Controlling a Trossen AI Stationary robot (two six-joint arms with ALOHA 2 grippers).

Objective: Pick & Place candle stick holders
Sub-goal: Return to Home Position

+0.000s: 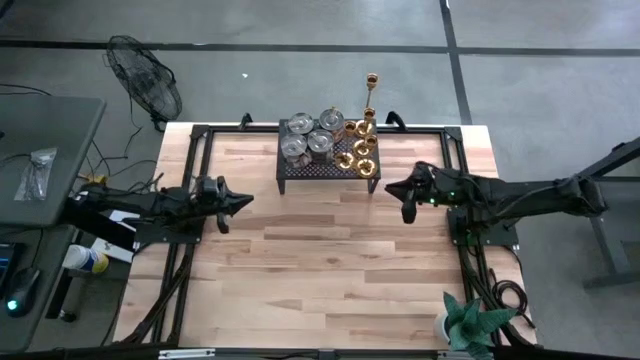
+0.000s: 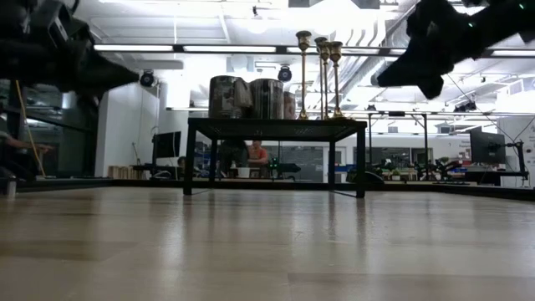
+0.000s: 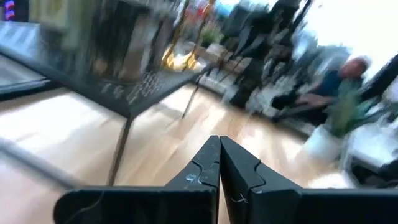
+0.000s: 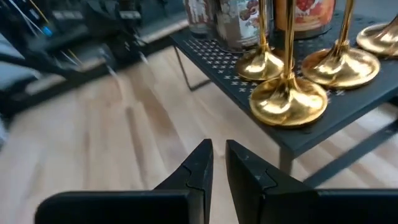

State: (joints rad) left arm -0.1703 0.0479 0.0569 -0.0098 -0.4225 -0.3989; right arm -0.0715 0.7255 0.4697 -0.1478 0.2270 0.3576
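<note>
Just ahead of the black right gripper (image 4: 219, 147), shiny golden candlesticks (image 4: 288, 99) stand on a black stand (image 4: 214, 53) speckled with small pale perforations; the cups (image 1: 320, 143) beyond are silvery. The left gripper (image 3: 219, 142) is black too, over the table (image 1: 330, 260) of pale, tan-streaked wooden planks.

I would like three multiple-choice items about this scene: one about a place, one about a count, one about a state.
1. Where do the brass candlesticks stand?
A. on the bare table
B. on the black stand
C. on the floor

2. How many silvery cups are there?
A. two
B. four
C. six

3. How is the left tool?
A. shut, empty
B. open wide
C. shut on a cup

Answers: 1 B, their round bases rest on the perforated top; 2 B, the high view shows four, beside the candlesticks; 3 A, its fingers meet with nothing between.
</note>
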